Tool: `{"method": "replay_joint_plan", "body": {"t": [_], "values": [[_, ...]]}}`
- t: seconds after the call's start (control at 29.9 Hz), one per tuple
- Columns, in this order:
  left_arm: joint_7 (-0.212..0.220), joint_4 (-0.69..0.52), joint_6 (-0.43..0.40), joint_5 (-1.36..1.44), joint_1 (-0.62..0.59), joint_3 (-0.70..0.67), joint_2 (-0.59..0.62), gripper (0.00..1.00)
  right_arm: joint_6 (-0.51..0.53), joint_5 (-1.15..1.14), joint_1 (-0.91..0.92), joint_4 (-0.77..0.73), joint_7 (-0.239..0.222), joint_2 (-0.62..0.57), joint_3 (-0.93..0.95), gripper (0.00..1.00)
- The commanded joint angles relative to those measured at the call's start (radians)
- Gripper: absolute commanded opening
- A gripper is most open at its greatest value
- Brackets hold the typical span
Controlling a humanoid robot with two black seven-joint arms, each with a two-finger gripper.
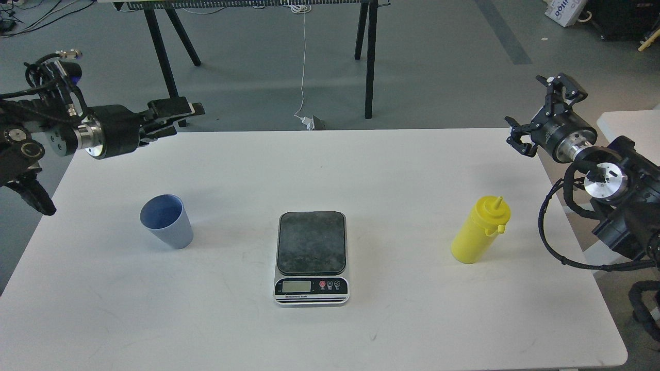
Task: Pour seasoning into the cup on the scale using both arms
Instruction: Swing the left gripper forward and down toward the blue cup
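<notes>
The light blue cup (166, 221) stands upright on the white table (412, 330), left of centre. The scale (311, 256) sits in the middle with nothing on its dark plate. The yellow seasoning bottle (481, 230) stands upright at the right. My left gripper (178, 114) hovers over the table's far left corner, well behind and above the cup, its fingers wide open and empty. My right gripper (546, 112) is open and empty above the table's far right corner, well behind the bottle.
Black trestle legs (369, 56) and a white cable (303, 62) stand on the grey floor beyond the table's far edge. A second white surface (631, 131) lies off to the right behind my right arm.
</notes>
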Motion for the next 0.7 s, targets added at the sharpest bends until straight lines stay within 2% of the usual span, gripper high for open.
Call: {"method": "replay_joint_plan", "body": {"t": [0.0, 0.27, 0.5, 0.67], "values": [[0.010, 0.053, 0.000, -0.127, -0.005, -0.027, -0.006, 0.99, 0.000, 0.000, -0.002, 0.001, 0.000, 0.001, 0.000, 1.00], [0.010, 0.075, 0.000, -0.089, 0.002, -0.010, 0.006, 0.99, 0.000, 0.000, 0.000, 0.001, 0.000, -0.006, 0.000, 1.00], [0.000, 0.075, 0.000, 0.179, -0.048, -0.013, 0.017, 0.99, 0.000, 0.000, -0.002, 0.001, 0.000, -0.006, 0.000, 1.00], [0.000, 0.061, 0.000, 0.265, -0.048, -0.008, 0.020, 0.99, 0.000, 0.000, -0.002, 0.001, 0.000, -0.006, 0.000, 1.00]]}}
